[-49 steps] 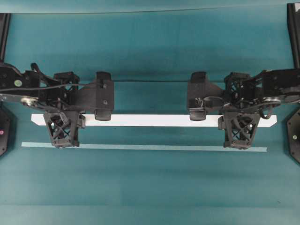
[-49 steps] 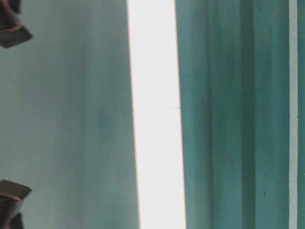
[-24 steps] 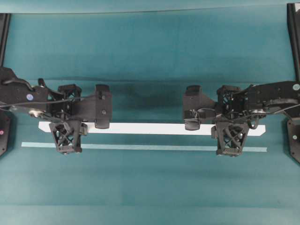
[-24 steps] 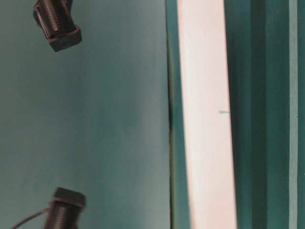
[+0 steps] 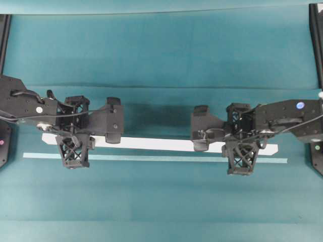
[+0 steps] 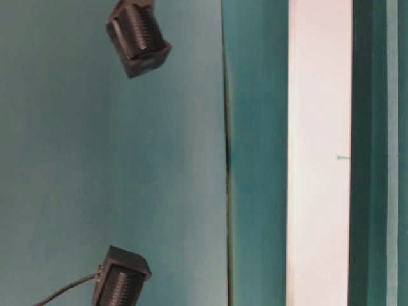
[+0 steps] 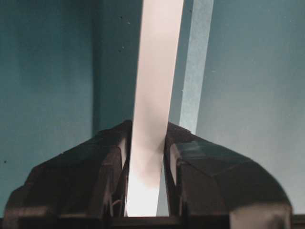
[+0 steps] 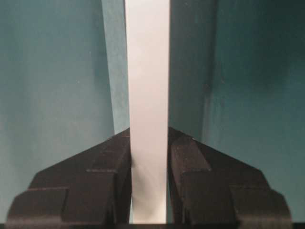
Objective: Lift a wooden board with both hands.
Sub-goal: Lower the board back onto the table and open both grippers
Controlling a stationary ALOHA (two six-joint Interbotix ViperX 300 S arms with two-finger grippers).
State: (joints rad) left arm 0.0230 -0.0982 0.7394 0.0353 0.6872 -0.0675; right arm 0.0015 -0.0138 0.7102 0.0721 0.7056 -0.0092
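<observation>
The white wooden board [image 5: 151,143] runs left to right across the teal cloth, just behind a thin pale teal strip [image 5: 151,158]. My left gripper [image 5: 73,141] is shut on the board near its left end. My right gripper [image 5: 242,147] is shut on it near its right end. In the left wrist view the black fingers [image 7: 107,167] pinch the board [image 7: 159,71] on both sides, and the right wrist view shows the same for its fingers [image 8: 190,162] and the board [image 8: 147,71]. The board [image 6: 319,153] casts a shadow on the cloth behind it.
The pale strip lies flat on the cloth beside the board [image 7: 195,71] [image 8: 113,71] [image 6: 392,153]. Black arm bases stand at the left [image 5: 4,143] and right [image 5: 318,151] edges. Two boxy wrist parts [image 6: 137,38] [image 6: 121,280] hang in the table-level view.
Both grippers, still shut on the board, have moved toward the pale strip. The board looks shorter from overhead and has shifted right in the table-level view.
</observation>
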